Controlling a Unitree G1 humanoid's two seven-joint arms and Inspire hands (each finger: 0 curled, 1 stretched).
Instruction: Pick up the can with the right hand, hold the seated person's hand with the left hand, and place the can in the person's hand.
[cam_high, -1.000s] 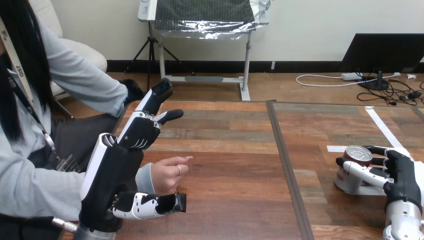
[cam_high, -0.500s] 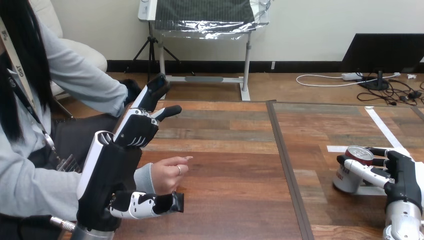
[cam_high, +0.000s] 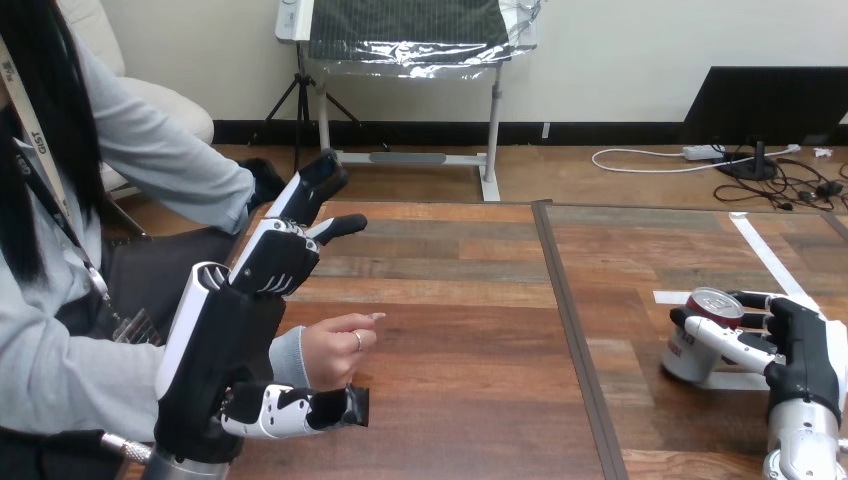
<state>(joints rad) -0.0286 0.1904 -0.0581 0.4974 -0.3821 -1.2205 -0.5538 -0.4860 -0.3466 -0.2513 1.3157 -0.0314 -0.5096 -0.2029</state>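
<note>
Right robot hand (cam_high: 800, 355): its fingers and thumb are curled round the can (cam_high: 685, 352), clamped on it.
Can: it sits inside that grasp, on the side of the right robot hand that faces the left one. Its long axis is upright, with the silver top up. The base is at the tabletop (cam_high: 470, 330), but I cannot tell whether it has lifted clear.
Left robot hand (cam_high: 235, 340): its fingers (cam_high: 295, 225) are straight and set wide from the thumb (cam_high: 290, 410), closed on nothing.
Person's hand (cam_high: 335, 352): loosely curled, it lies in that gap, just above the thumb and nearer than the fingers. I cannot tell whether it touches the thumb.
Relation that matters: the person's hand lies well apart from the can, far to the right robot hand's left, with bare tabletop between them. The left robot hand is the nearer one to it.
Likely next: lift the can upright and carry it leftward, while the left robot hand stays open beside the person's hand.
</note>
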